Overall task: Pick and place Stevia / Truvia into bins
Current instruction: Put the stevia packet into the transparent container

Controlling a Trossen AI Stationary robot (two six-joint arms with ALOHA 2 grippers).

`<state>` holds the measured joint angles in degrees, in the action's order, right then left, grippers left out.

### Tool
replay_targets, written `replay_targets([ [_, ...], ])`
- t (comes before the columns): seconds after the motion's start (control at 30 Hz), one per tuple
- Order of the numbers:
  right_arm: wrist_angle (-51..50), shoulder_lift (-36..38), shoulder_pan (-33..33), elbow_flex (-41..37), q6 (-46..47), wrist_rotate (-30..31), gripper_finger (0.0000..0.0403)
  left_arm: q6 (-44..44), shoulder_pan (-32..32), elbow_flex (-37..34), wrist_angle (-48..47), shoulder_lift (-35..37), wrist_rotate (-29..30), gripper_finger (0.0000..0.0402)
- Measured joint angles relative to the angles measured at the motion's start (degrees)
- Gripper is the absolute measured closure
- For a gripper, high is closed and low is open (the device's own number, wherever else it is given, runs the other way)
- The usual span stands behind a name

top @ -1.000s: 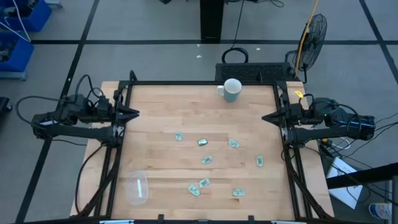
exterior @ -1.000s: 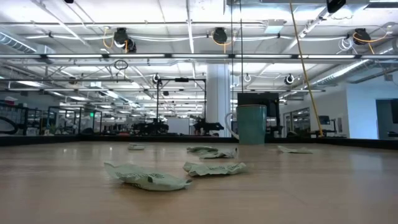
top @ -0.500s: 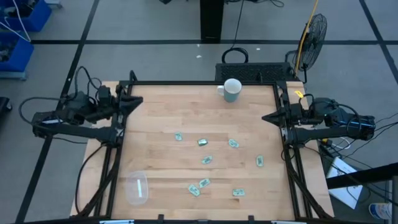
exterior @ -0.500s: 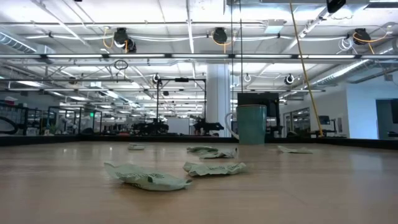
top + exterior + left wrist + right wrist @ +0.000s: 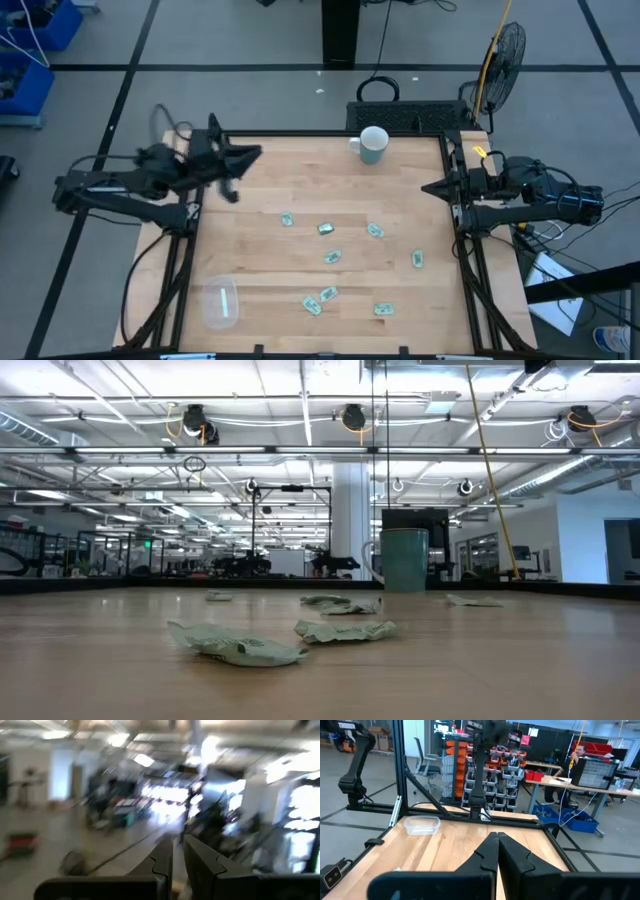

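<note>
A: Where do things stand?

B: The green packets (image 5: 327, 257) lie scattered across the middle and near part of the table (image 5: 300, 170); none sits in the clear tub (image 5: 221, 301), which is by the near left corner, well apart from most of them.

A: And the arms?

B: The left gripper (image 5: 252, 154) is over the far left of the table, fingers pressed nearly together with a thin gap showing in its wrist view. The right gripper (image 5: 428, 188) waits at the right edge, fingers closed on nothing.

A: How should the left one go about the pick?

B: I'd say it should spread its fingers before descending, aim for the nearest packet (image 5: 287, 219), and come straight down. The packets are thin and flat, so the fingertips need to reach the wood and pinch across the short side, or the paper may just slide.
</note>
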<state>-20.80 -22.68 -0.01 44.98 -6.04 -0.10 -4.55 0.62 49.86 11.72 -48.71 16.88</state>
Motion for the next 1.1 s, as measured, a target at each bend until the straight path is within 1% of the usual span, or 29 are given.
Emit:
replay_targets([
  [0.07,0.6,0.0,0.0,0.0,0.0,0.0,0.0403,-1.8,0.2,1.6,-2.7,-3.5,4.0,0.035],
  [0.1,1.2,-0.1,0.0,0.0,0.0,0.0,0.0403,-2.1,0.3,2.4,-6.0,-5.1,4.8,0.035],
  [0.17,2.6,-0.4,0.0,0.0,0.6,0.0,0.0403,-1.8,0.3,3.8,-14.1,-7.7,4.7,0.035],
  [0.27,2.7,-0.9,0.0,0.0,4.2,0.0,0.0403,-2.9,-0.4,4.4,-25.5,-10.7,2.7,0.035],
  [0.33,2.3,-1.6,0.0,0.0,6.6,0.0,0.0403,-6.6,-1.2,4.3,-32.9,-13.3,2.5,0.035],
  [0.4,2.7,-2.3,0.0,-0.5,8.0,0.0,0.0403,-12.3,-2.2,4.2,-40.0,-15.8,2.2,0.035],
  [0.47,2.9,-3.2,0.0,-1.2,8.2,0.0,0.0403,-18.9,-3.4,4.2,-45.5,-18.3,0.7,0.035],
  [0.53,3.1,-4.4,0.0,-2.1,8.4,0.0,0.0403,-23.4,-4.7,4.2,-49.8,-21.4,-0.9,0.035],
  [0.63,2.9,-6.5,0.0,-3.6,8.1,0.0,0.0403,-26.1,-6.2,4.2,-51.5,-25.8,-1.9,0.035],
  [0.73,3.0,-9.3,0.0,-4.2,6.8,0.1,0.0403,-25.8,-6.8,4.2,-49.3,-29.1,-0.1,0.035],
  [0.87,3.8,-13.2,0.1,-4.2,6.6,0.0,0.0403,-26.1,-6.9,4.2,-45.7,-33.5,-0.1,0.035],
  [1.0,5.0,-16.6,0.1,-4.2,2.9,0.0,0.0403,-25.9,-5.9,4.2,-45.0,-37.4,-0.5,0.0349],
  [1.1,6.8,-18.7,0.1,-4.2,-0.1,0.3,0.0403,-25.9,-4.2,4.2,-44.9,-39.3,-0.4,0.0336],
])
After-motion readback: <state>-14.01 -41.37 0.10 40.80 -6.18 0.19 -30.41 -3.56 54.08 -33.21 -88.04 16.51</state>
